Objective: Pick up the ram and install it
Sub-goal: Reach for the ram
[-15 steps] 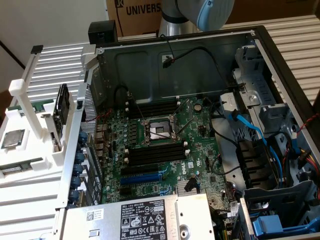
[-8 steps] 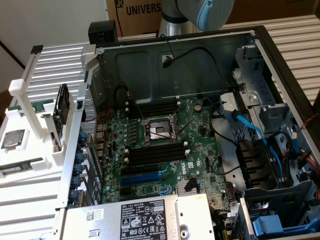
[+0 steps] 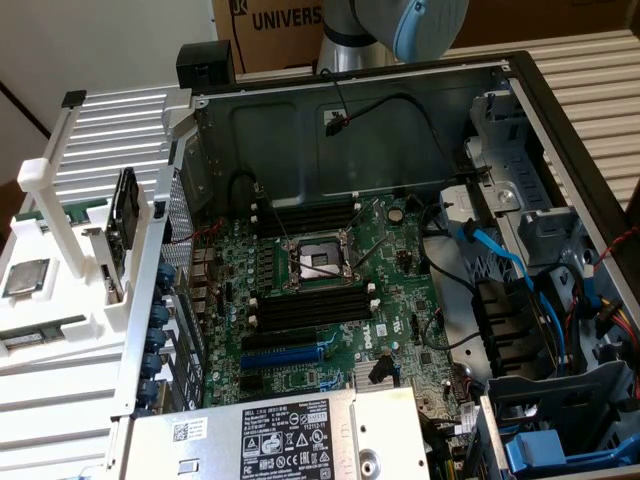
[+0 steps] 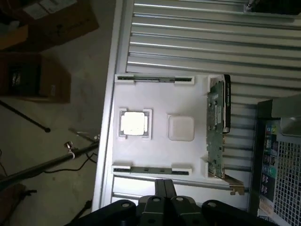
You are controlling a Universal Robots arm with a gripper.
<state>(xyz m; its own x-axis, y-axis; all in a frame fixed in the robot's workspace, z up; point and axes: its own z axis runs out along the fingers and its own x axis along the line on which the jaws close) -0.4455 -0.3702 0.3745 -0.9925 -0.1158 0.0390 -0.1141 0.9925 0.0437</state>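
**Wrist view, nearest first**
- Gripper: dark fingers pressed together, holding nothing. It hovers over the tray's edge, above the ram and clear of it.
- Ram: dark-green stick lying flat in white end clips on the tray's near rim (the item closest to the gripper). It sits in the tray, outside the computer.
- White moulded tray: rests on a ribbed aluminium table.
- Processor chip: square and silver, seated in a framed pocket mid-tray.
- Square-topped white post: just beside the processor.
- Second ram stick: clipped along the tray's far rim, parallel to the first.
- Expansion card: green board standing on edge in the tray's side holder, between the sticks' ends and the case.

**Exterior view, nearest first**
- Power supply: grey box with a black-and-white label, in the foreground.
- Motherboard: green, lying inside the open computer case.
- Black memory slots: they flank the processor socket.
- Blue data cable: runs toward the exterior view's right.
- Robot arm: grey with a blue cap, behind the case.
- Cardboard box: farthest back.
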